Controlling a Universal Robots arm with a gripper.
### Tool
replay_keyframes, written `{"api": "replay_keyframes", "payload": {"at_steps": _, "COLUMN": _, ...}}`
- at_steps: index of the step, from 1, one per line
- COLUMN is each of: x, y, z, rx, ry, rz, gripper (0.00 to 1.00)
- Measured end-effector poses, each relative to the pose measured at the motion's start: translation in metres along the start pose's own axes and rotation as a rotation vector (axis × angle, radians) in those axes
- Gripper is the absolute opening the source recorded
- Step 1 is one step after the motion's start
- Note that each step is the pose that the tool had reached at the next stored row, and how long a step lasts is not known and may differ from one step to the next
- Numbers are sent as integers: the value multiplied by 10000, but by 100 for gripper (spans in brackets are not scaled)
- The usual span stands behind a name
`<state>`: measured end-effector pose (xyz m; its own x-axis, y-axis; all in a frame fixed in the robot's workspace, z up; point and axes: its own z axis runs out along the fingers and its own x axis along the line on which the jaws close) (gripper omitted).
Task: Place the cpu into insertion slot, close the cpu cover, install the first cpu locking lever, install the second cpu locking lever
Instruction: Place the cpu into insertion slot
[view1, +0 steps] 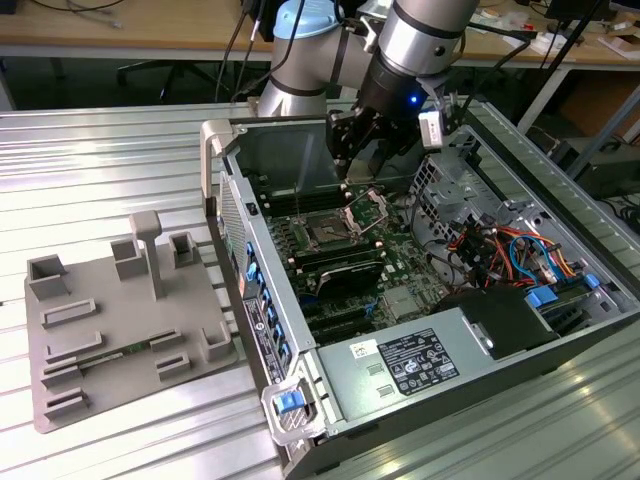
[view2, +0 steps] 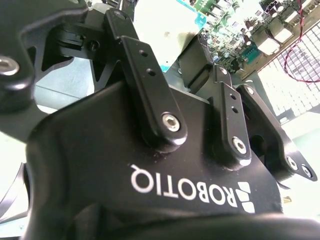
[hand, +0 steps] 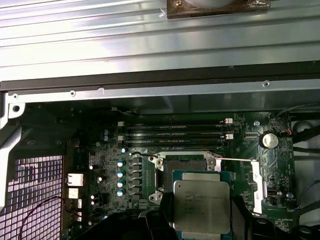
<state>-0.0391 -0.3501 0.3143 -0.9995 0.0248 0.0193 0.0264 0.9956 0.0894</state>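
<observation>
The cpu (hand: 202, 204), a flat silver-grey square chip, is clamped between my gripper's black fingers (hand: 164, 216) in the first wrist view. It hangs just above and beside the insertion slot (hand: 184, 163), whose dark middle is bare. In the exterior view my gripper (view1: 346, 180) is inside the open computer case, above the slot (view1: 324, 233). The cpu cover (view1: 367, 206) stands open to the right of the slot and appears as a silvery frame (hand: 258, 186). A thin locking lever (hand: 235, 160) sticks out beside the slot. The second wrist view has the finger links (view2: 150, 90).
Memory slots (hand: 175, 131) lie just beyond the socket. The case wall (view1: 232, 200) rises on the exterior view's left. A power supply (view1: 415, 360) and coloured cables (view1: 500, 250) fill the nearer right part. A grey fixture tray (view1: 120, 320) lies on the metal table.
</observation>
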Motion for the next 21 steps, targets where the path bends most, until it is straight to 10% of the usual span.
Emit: {"api": "replay_keyframes", "payload": {"at_steps": 21, "x": -1, "y": -5, "z": 58, "rx": 1, "ry": 0, "rz": 0, "gripper": 55}}
